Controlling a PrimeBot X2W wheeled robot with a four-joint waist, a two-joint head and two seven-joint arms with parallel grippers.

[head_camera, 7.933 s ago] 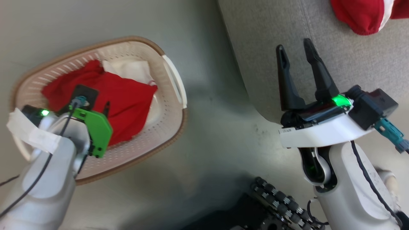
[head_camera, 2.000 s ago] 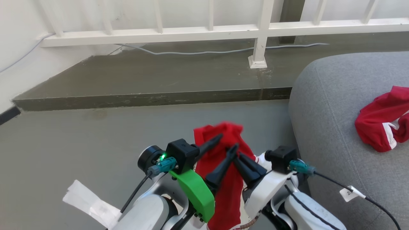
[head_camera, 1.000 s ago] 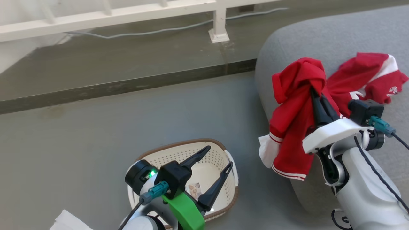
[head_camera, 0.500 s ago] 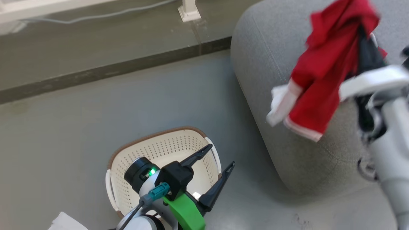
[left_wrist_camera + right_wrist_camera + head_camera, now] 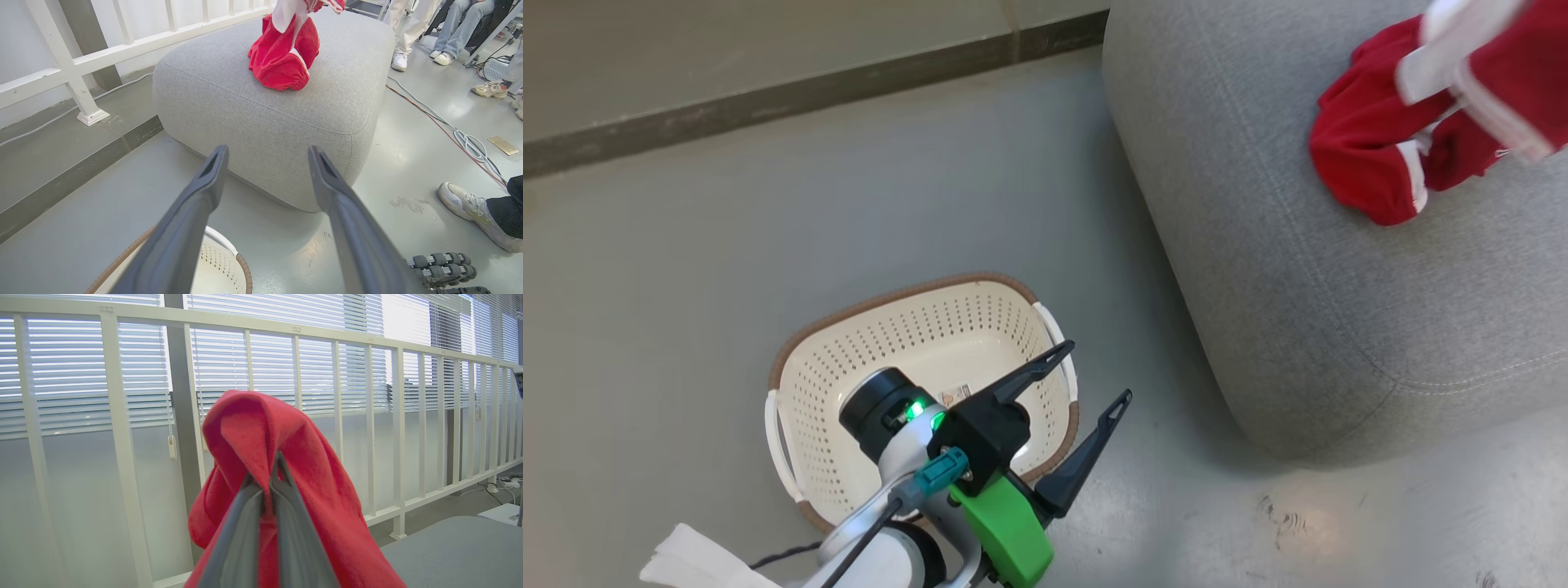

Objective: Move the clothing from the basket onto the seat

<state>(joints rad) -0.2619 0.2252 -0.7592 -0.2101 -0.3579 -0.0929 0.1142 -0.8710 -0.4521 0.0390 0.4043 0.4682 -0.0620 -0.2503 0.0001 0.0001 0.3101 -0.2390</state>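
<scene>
Smooth grey-green floor [image 5: 768, 204] throughout, edged by a dark raised step on the far side. White railing [image 5: 122, 457] in front of slatted blinds in the right wrist view.

Next in bulk, the seat [image 5: 1298, 286]: a rounded grey upholstered block with stitched seams, standing on the floor to the robot's right. Beyond it in the left wrist view, legs and pale sneakers [image 5: 466, 202] of people, plus cables [image 5: 461, 139] trailing over the floor.

Then the basket [image 5: 890, 335]: cream, perforated, brown-rimmed, with a white handle at each end. Set on the floor near the seat's corner but apart from it. Inside, a paper label [image 5: 956, 396] on the bottom.

On top of the seat, a heap of clothing [image 5: 1372, 163], crumpled red with white stripes. Directly above it, a hanging garment [image 5: 294, 449], red with white bands, draped over the right gripper [image 5: 265, 473] and pinched there, jaws pressed together on the fabric, held up in the air over the seat. Blurred at the top right of the head view. Lower hem seemingly brushing the heap, though hard to say whether actually touching.

Last, the left gripper [image 5: 1098, 371]: fingers spread wide, nothing between them, poised over the end of the basket nearer the seat and pointing toward the seat.
</scene>
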